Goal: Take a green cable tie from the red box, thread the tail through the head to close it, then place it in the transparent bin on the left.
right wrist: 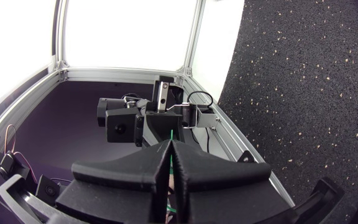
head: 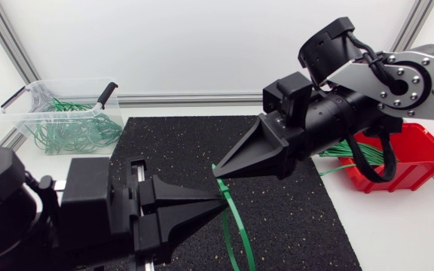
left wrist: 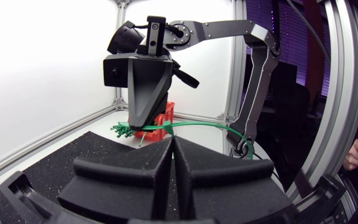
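White table [head: 401,229]: black mat [head: 296,214] centre, transparent bin [head: 29,113] left, red box [head: 409,177] right.

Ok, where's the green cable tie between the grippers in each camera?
Head view: cable tie at the middle, where left gripper and right gripper meet, hanging over the black mat.
Left wrist view: arcing sideways from the right gripper's tip, above the mat.
Right wrist view: a thin green line ahead of the right gripper, mat beside.
Shared landmark: the black mat.
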### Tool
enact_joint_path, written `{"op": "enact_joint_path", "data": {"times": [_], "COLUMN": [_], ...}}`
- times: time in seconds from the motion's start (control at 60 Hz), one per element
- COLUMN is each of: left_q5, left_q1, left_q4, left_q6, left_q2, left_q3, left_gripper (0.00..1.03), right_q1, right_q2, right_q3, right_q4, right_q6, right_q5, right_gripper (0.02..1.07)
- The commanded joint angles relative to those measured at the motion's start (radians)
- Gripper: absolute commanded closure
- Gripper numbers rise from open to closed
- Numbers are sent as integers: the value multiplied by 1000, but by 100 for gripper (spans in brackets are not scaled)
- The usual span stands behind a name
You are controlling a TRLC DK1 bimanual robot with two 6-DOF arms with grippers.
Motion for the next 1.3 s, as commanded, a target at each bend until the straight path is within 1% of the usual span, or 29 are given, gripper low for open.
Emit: {"op": "enact_joint_path", "data": {"times": [0.0, 0.15, 0.217, 0.3, 0.317, 0.383, 0.45, 0.5, 0.517, 0.55, 0.567, 0.617, 0.683, 0.75, 0.833, 0.933, 1.05, 1.1, 1.183, 1.233, 1.283], "left_q5": [34, 12, 11, 11, 11, 12, 12, 20, 22, 22, 23, 32, 37, 37, 37, 37, 34, 32, 25, 3, -26], "left_q1": [-34, -32, -5, 47, 66, 130, 209, 273, 291, 330, 354, 405, 482, 541, 626, 721, 836, 876, 940, 960, 982], "left_q4": [-9, -26, -44, -56, -64, -89, -92, -95, -95, -96, -102, -113, -130, -138, -150, -152, -133, -130, -90, -78, -44], "left_q6": [21, 21, 21, 10, 6, 3, 3, 4, 4, 6, 6, 9, 14, 20, 27, 32, 52, 52, 53, 53, 55], "left_q2": [8, 8, 8, 6, 6, 5, 16, 28, 31, 42, 45, 53, 57, 59, 59, 66, 106, 135, 183, 212, 249], "left_q3": [33, 41, 51, 58, 59, 61, 56, 51, 50, 48, 48, 48, 48, 47, 50, 62, 90, 108, 128, 147, 165], "left_gripper": [99, 99, 99, 99, 99, 99, 99, 99, 99, 99, 99, 99, 99, 99, 99, 99, 99, 99, 99, 99, 99], "right_q1": [-18, -11, -9, -9, -11, -15, -12, -12, -12, -14, -15, -18, -24, -24, -34, -38, -40, -40, -43, -47, -57], "right_q2": [31, 16, -1, -16, -16, -16, -18, -15, -9, 3, 13, 34, 48, 48, 51, 46, 25, 17, 16, 16, 13], "right_q3": [-20, -37, -52, -70, -73, -98, -141, -169, -175, -178, -178, -175, -173, -184, -187, -198, -224, -230, -242, -245, -247], "right_q4": [30, 23, 20, 34, 40, 71, 142, 200, 211, 212, 212, 212, 220, 264, 274, 297, 353, 364, 398, 412, 421], "right_q6": [-18, -29, -37, -70, -76, -109, -121, -121, -126, -152, -167, -207, -245, -288, -323, -382, -434, -454, -478, -494, -501], "right_q5": [37, 40, 51, 106, 117, 178, 279, 321, 336, 367, 380, 416, 451, 529, 554, 632, 744, 778, 845, 867, 885], "right_gripper": [101, 101, 101, 100, 98, 77, 59, 39, 30, 19, 14, 9, 7, 7, 7, 7, 6, 6, 6, 6, 6]}}
